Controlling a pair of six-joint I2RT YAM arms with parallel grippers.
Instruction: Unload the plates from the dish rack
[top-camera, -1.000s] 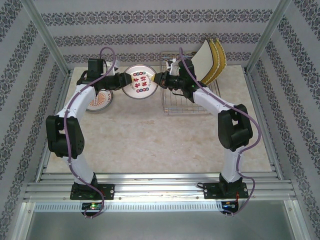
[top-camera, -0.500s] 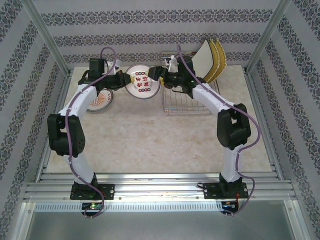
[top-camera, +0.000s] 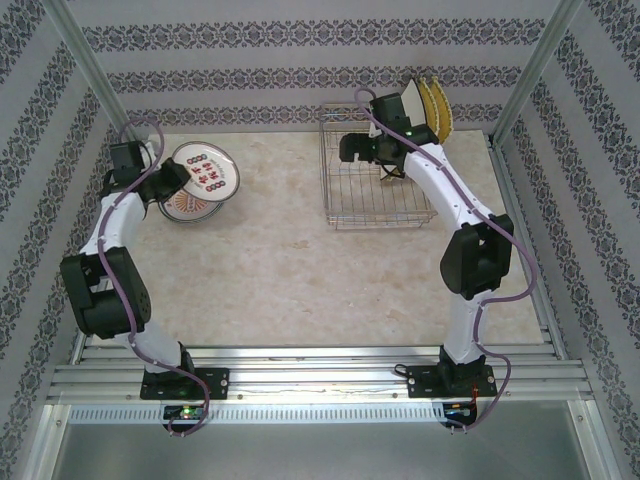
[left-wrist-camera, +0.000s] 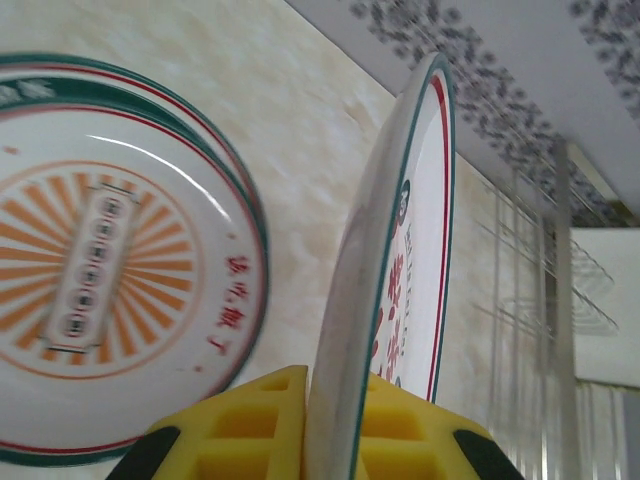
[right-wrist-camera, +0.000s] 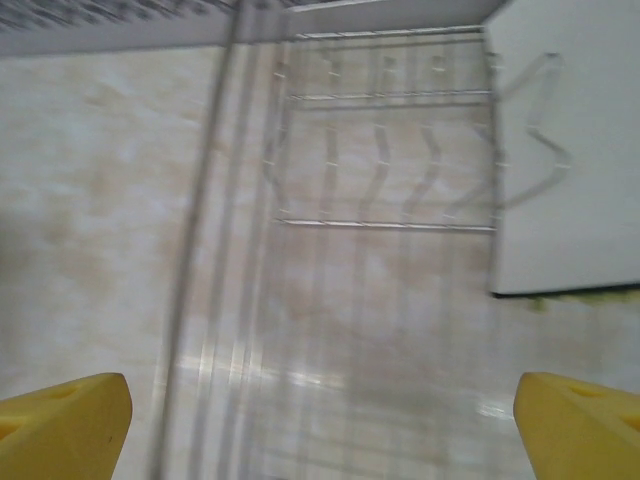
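The fingers of my left gripper are clamped on the rim of a round floral plate, with a yellow pad on each face, so the plate stands almost edge-on to the wrist camera. I judge it is held tilted like this so it can be tipped flat onto the stack of matching plates lying on the table just beside it. I cannot tell whether its lower edge touches the stack.

My right gripper has its fingers spread wide with nothing between them. It hangs over the dish rack, which looks to me like the setup for reaching the next plate. The white square plate and the yellow plates stand upright at the rack's far right end, leaning outward.

The overhead view gives me the layout: the held plate is at the far left, well apart from the rack, and the near slots of the rack are bare. It does not show the grip itself. The left wrist view does, and it also shows the orange sunburst pattern on the stack's top plate. The right wrist view is blurred, but it shows bare wire dividers below and the white plate's flat face at the right, with a sliver of yellow under its edge.
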